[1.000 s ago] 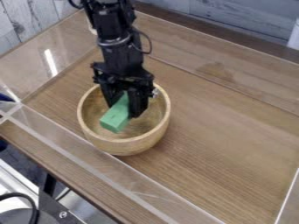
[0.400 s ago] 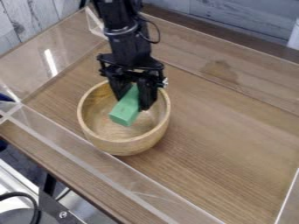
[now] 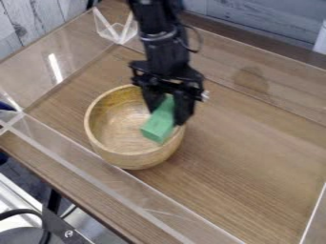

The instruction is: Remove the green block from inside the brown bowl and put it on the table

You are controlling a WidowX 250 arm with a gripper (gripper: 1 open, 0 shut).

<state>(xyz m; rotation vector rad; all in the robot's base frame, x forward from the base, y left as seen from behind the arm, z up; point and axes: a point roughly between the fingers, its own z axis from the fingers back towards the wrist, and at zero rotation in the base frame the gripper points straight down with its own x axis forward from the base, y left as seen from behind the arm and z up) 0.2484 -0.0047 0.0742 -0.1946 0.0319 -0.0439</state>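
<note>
We see our tool [image 3: 169,105] clenched on the green block [image 3: 160,122], holding it tilted above the right rim of the brown bowl [image 3: 128,126] on the table [image 3: 249,181].

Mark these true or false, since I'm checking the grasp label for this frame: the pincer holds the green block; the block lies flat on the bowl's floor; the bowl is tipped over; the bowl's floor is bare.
1. The pincer holds the green block. True.
2. The block lies flat on the bowl's floor. False: it hangs tilted above the right rim.
3. The brown bowl is tipped over. False: it sits upright on the table.
4. The bowl's floor is bare. True.
</note>
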